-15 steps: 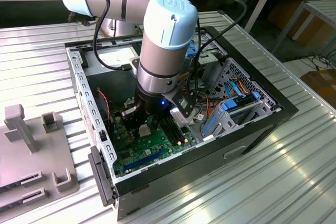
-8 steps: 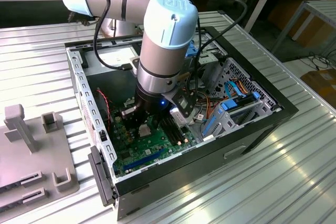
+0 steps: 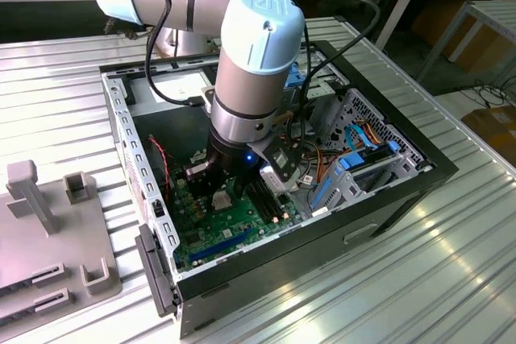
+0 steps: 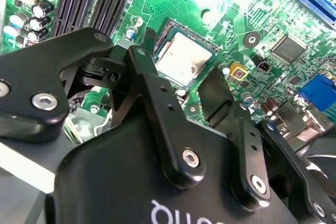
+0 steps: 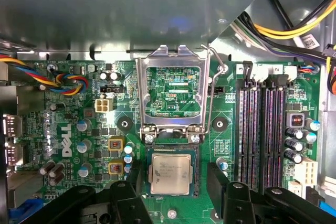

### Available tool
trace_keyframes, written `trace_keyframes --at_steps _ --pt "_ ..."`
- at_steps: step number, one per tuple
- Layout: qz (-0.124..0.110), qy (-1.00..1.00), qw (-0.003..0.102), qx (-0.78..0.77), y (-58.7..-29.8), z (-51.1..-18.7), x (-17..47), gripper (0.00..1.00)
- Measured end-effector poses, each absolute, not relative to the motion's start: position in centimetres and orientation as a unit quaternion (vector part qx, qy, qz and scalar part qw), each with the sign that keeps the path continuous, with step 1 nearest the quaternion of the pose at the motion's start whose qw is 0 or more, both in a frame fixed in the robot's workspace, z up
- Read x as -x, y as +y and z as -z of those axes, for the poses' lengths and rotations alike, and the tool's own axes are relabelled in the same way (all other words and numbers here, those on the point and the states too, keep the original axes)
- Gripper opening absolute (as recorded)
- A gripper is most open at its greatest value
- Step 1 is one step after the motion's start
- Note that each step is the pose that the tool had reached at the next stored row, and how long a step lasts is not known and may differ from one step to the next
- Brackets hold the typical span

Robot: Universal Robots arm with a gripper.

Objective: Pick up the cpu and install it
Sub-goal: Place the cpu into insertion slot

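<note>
In the exterior view I see the arm (image 3: 250,62) reaching down into the open computer case (image 3: 387,191) on the ribbed metal table (image 3: 451,279). The hand (image 3: 219,192) is low over the green motherboard (image 3: 218,235).

In the second wrist view the hand (image 4: 181,74) is released. Its black fingers (image 4: 152,87) stand apart on either side of the cpu (image 4: 184,56), which lies flat in its socket.

In the first wrist view the cpu (image 5: 170,174) sits in the socket just beside the socket frame (image 5: 173,93), which is swung open. The long memory slots (image 5: 260,135) run nearby. The fingers (image 5: 216,177) flank the chip, clear of its edges.
</note>
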State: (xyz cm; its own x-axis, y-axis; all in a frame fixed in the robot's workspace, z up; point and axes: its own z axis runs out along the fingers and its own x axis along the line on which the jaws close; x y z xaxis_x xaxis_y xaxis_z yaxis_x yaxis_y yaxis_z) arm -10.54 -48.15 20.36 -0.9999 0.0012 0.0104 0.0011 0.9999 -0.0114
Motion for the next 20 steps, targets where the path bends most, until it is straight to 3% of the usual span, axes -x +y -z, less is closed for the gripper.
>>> trace_keyframes --at_steps 3,6,20 --pt "-0.006 -1.000 0.005 0.001 -48.15 -20.65 10.55 0.59" --pt "-0.006 -1.000 0.005 0.001 -48.15 -20.72 10.55 0.46" --pt "-0.003 -1.000 0.005 0.015 -48.15 -20.49 10.74 0.46"
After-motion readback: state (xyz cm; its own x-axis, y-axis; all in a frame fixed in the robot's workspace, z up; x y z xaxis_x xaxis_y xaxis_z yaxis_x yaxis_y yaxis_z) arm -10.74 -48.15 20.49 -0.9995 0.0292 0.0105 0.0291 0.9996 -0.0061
